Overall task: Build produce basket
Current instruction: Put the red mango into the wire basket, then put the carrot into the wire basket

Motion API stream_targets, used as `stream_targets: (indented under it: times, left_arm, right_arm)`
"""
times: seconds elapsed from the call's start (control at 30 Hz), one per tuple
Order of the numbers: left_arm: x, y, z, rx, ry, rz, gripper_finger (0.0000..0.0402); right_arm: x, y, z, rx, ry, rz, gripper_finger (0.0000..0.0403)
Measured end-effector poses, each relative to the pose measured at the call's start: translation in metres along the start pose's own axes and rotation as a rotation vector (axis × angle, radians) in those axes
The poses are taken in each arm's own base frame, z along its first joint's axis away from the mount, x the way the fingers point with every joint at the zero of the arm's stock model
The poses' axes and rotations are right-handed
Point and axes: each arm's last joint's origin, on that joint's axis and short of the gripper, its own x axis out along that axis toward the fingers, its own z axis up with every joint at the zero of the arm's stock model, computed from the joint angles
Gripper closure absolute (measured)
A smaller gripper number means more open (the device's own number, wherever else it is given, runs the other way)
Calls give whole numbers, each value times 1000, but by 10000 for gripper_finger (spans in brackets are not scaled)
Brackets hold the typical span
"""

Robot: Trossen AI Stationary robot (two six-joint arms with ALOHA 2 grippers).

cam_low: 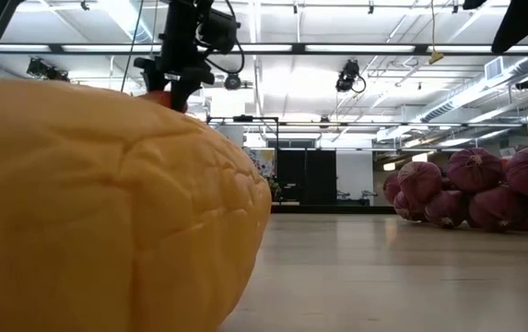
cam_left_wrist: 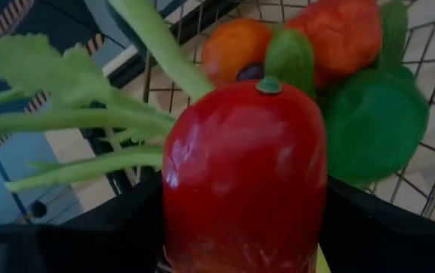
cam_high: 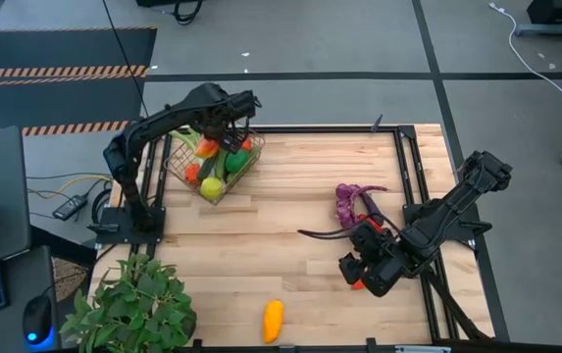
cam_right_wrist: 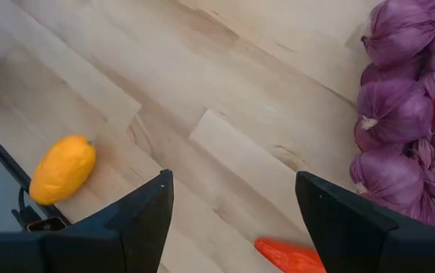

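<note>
**Produce basket: red piece held over the basket, several pieces left on the table**

- **Basket** [cam_high: 224, 167]: far left part of the table. Already holds orange, green, yellow and red pieces, with leafy green stalks [cam_left_wrist: 88, 125] lying among them.
- **Left gripper** [cam_high: 244, 106]: above the basket's far rim. In its own wrist view the fingers close on a red pepper [cam_left_wrist: 244, 178], stem end pointing away from the wrist and towards the basket's contents. The pepper lies directly over the mesh [cam_left_wrist: 430, 163], so the coming move is judged to be a short lowering and a release, nothing sideways.
- **Right gripper** [cam_high: 364, 272]: well above the near right part of the table, jaws spread wide and holding nothing.
- **Orange-red piece** [cam_right_wrist: 293, 255]: on the wood under the right gripper, between its fingers and towards the wrist. Long and narrow, its axis running roughly across the gap between the fingers. The nearest loose piece to this arm.
- **Purple bunch** [cam_high: 349, 204]: on the table just beyond the right gripper, towards the far edge, long axis running near to far.
- **Yellow pepper** [cam_high: 273, 320]: at the near edge, apart from both grippers and nearer the right one, long axis pointing roughly near to far.
- **Leafy plant** [cam_high: 133, 304]: near left corner, no part of the task.
</note>
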Motion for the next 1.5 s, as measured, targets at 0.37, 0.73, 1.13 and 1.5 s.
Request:
stream_targets:
  times: [0.37, 0.73, 1.13, 1.5]
  left_arm:
    - [-3, -10, -4, 186, -21, 3, 79]
    - [-8, -22, -10, 131, 3, -70, 15]
    - [-42, -88, -63, -96, 49, -246, 14]
    - [-85, -154, -154, -224, 10, -410, 14]
  right_arm:
    - [2, 0, 4, 33, 11, -7, 123]
    - [0, 0, -1, -49, 35, -1, 123]
    - [-2, 0, -6, -195, 78, 7, 123]
    - [-6, 0, -15, -277, 93, 39, 123]
